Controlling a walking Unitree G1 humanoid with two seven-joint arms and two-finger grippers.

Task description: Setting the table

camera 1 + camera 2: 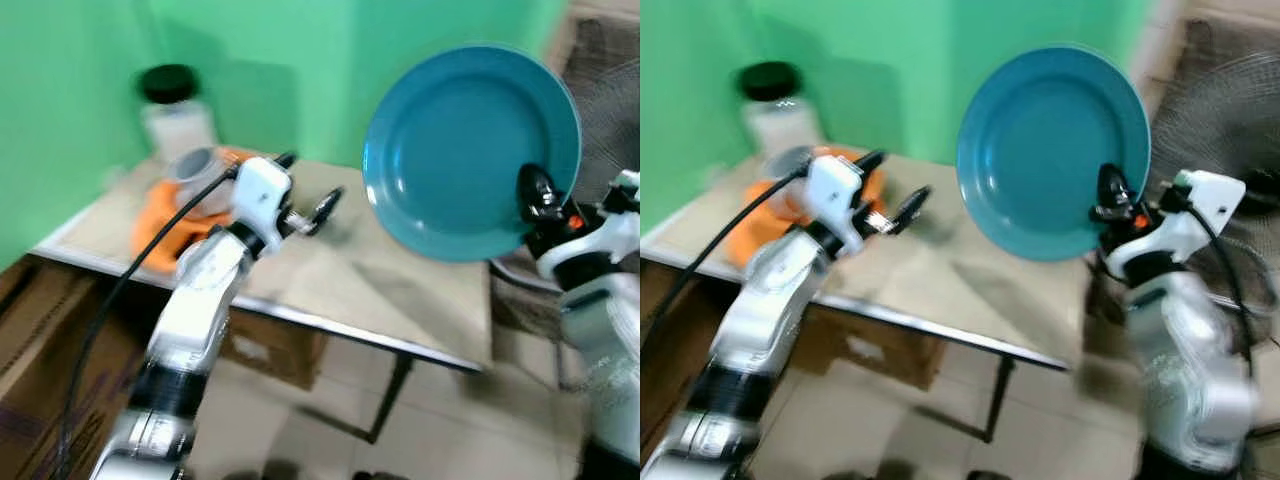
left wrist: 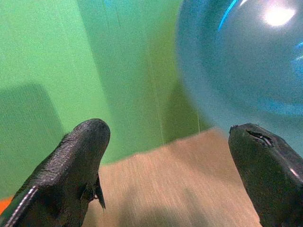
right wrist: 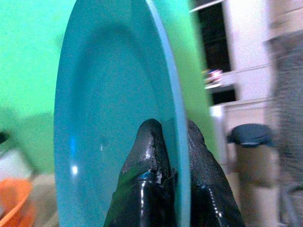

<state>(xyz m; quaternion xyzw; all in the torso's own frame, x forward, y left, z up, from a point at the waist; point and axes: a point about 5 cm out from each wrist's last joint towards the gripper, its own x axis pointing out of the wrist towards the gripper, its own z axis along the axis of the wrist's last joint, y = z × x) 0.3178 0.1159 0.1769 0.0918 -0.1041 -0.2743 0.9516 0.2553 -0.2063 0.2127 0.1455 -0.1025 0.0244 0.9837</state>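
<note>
A teal plate is held upright in the air above the right end of the table, its face turned toward me. My right gripper is shut on the plate's lower right rim, one finger on each side. My left gripper reaches out over the middle of the table, open and empty. Its two fingers stand wide apart, with the plate ahead of them.
An orange plate with a grey cup lies at the table's left end, and a jar with a black lid stands behind it. Green walls close the back. A fan stands at right; cardboard boxes sit under the table.
</note>
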